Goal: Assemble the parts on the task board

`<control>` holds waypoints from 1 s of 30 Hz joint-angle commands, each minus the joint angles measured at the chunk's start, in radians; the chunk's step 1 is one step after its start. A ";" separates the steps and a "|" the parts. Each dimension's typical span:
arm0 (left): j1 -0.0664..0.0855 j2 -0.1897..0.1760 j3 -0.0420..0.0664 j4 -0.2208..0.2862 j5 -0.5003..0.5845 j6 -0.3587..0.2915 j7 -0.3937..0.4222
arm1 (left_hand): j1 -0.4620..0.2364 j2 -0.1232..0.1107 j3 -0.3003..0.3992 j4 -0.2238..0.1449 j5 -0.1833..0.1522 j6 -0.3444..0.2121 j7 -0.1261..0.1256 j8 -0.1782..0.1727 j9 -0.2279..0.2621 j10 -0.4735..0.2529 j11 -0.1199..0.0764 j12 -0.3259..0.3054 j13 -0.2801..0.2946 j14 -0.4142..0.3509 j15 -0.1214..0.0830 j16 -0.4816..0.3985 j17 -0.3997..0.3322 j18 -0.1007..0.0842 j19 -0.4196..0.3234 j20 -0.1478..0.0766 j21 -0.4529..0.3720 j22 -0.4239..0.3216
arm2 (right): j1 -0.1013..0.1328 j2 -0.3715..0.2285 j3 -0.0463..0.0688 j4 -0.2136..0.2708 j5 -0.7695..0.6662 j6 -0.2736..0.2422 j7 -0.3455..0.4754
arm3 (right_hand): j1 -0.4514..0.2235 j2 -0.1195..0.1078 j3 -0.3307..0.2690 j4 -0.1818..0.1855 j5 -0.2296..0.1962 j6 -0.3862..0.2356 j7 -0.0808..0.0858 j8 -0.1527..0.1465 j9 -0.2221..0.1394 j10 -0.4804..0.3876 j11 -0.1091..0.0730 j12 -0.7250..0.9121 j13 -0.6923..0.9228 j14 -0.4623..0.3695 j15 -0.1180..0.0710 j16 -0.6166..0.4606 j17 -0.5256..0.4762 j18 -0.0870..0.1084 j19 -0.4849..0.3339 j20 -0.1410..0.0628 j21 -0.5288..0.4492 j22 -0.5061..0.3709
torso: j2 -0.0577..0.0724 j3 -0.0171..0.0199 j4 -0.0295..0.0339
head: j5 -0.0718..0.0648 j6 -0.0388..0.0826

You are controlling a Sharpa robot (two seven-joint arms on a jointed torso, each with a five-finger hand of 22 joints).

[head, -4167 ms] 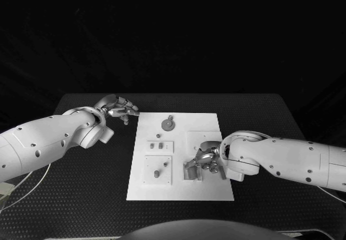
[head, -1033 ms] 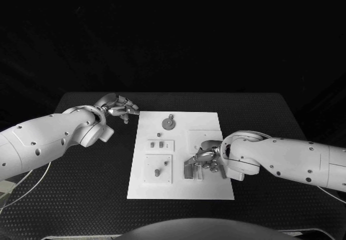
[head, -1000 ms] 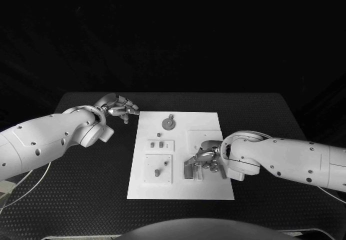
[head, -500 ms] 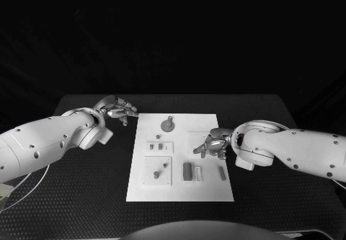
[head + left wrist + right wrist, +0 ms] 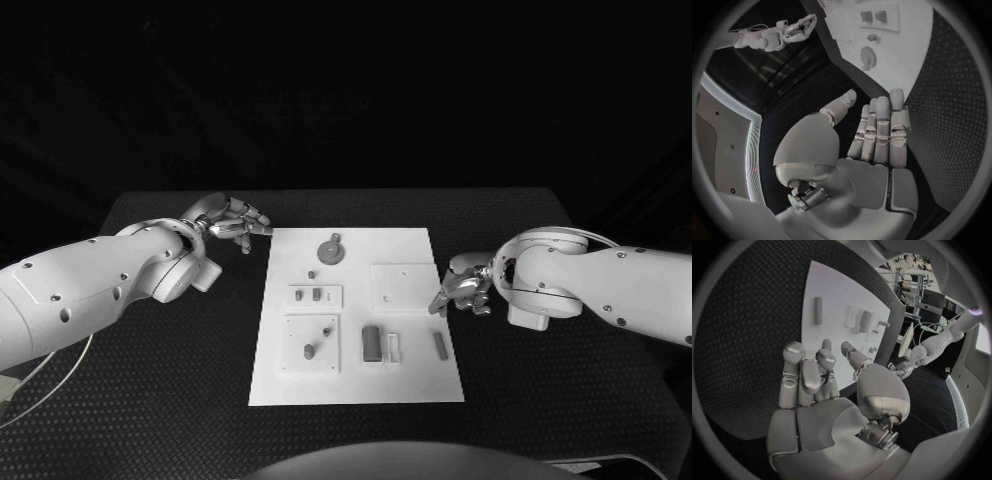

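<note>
The white task board (image 5: 411,240) lies mid-table. On it are a round grey part (image 5: 332,250), a small peg (image 5: 313,273), two small pieces (image 5: 307,295), a dark block (image 5: 371,343) and a slim bar (image 5: 440,346). My right hand (image 5: 464,285) hovers at the board's right edge, fingers apart and holding nothing. In the right wrist view that hand (image 5: 817,375) is bare, with the bar (image 5: 817,310) and block (image 5: 865,321) beyond it. My left hand (image 5: 231,222) hangs off the board's far left corner, holding nothing. Its fingers (image 5: 879,130) are stretched out near the round part (image 5: 867,55).
Two raised white square plates sit on the board, one (image 5: 405,285) right of centre and one (image 5: 312,342) at the near left with a small part standing in it. Black table mat (image 5: 548,380) surrounds the board on all sides.
My right hand has drawn back from the near right of the board to its right edge, leaving the dark block and slim bar lying there. The left hand has barely moved.
</note>
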 commanded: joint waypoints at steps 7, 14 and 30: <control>0.001 0.003 0.001 0.002 0.002 0.013 0.005 | -0.015 -0.002 -0.003 0.012 -0.007 0.001 0.008 0.005 -0.002 -0.005 -0.002 0.001 0.002 0.006 -0.002 -0.004 0.002 0.070 0.010 0.000 -0.005 0.003 | -0.008 -0.002 -0.021 0.010 -0.075 0.096 -0.042 | -0.060 -0.055 0.007 0.071 0.001 -0.004 0.003 0.000 0.009 -0.003 0.000 -0.008 -0.005 0.006 0.000 -0.001 0.002 0.020 -0.001 0.008 -0.005 0.017 | 0.000 0.0008 0.0017 | -0.013 -0.001; 0.001 0.003 0.001 0.001 0.002 0.014 0.006 | -0.016 -0.002 -0.004 0.014 -0.008 0.001 0.008 0.005 -0.002 -0.005 -0.002 0.001 0.002 0.006 -0.002 -0.004 0.002 0.070 0.010 0.000 -0.005 0.003 | -0.032 0.025 -0.041 -0.012 -0.124 0.086 -0.037 | -0.063 -0.059 0.012 0.082 0.000 -0.005 0.003 -0.001 0.010 -0.003 0.000 -0.008 -0.005 0.005 0.000 -0.002 0.001 0.020 -0.001 0.007 -0.006 0.017 | 0.000 0.0010 0.0023 | -0.015 -0.003; 0.001 0.003 0.001 0.001 0.001 0.016 0.004 | -0.017 -0.002 -0.004 0.015 -0.008 0.001 0.008 0.006 -0.003 -0.005 -0.002 0.001 0.002 0.006 -0.003 -0.004 0.002 0.070 0.010 0.000 -0.006 0.004 | -0.080 0.060 -0.042 -0.022 -0.173 0.069 -0.032 | -0.061 -0.054 0.019 0.088 0.000 -0.005 0.003 -0.002 0.012 -0.003 0.001 -0.007 -0.005 0.004 0.000 -0.002 0.000 0.020 -0.001 0.007 -0.005 0.018 | 0.000 -0.0001 0.0028 | -0.012 -0.008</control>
